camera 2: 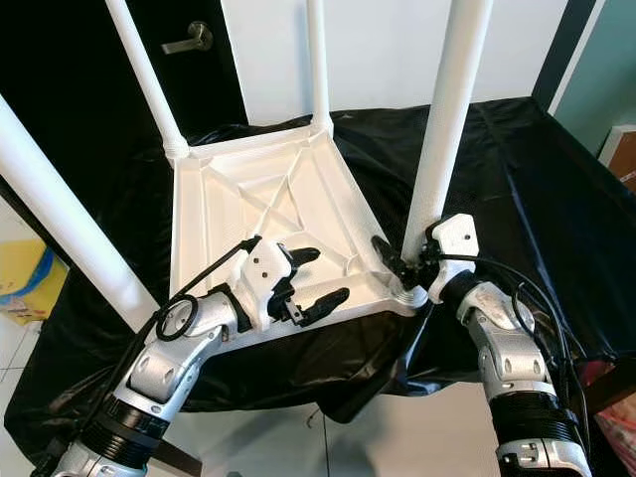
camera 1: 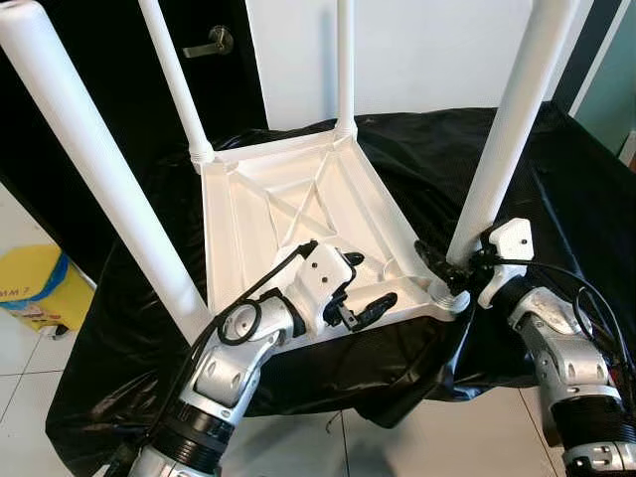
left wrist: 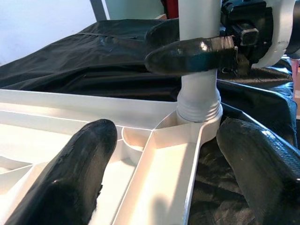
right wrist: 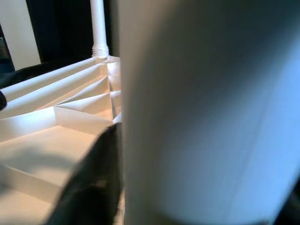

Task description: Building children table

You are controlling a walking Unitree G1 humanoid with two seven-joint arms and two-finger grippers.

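Observation:
A white children's table point(camera 1: 288, 199) lies upside down on a black cloth, its legs pointing up. My right gripper point(camera 1: 449, 266) is shut on the near right leg point(camera 1: 507, 129), just above its threaded socket at the table corner. In the left wrist view, one of its fingers point(left wrist: 192, 54) crosses the leg point(left wrist: 199, 18). The right wrist view has the leg point(right wrist: 211, 112) pressed close against a dark finger point(right wrist: 93, 187). My left gripper point(camera 1: 370, 280) is open over the near rim of the underside, pointing at that corner, with nothing between its fingers point(left wrist: 70, 173).
The other legs stand at the near left point(camera 1: 99, 169), far left point(camera 1: 179, 79) and far right point(camera 1: 345, 60). The black cloth point(camera 1: 556, 179) drapes over the support's edges. A dark door with a handle point(camera 1: 211, 43) is behind. A yellow object point(camera 1: 35, 283) sits on the tiled floor at left.

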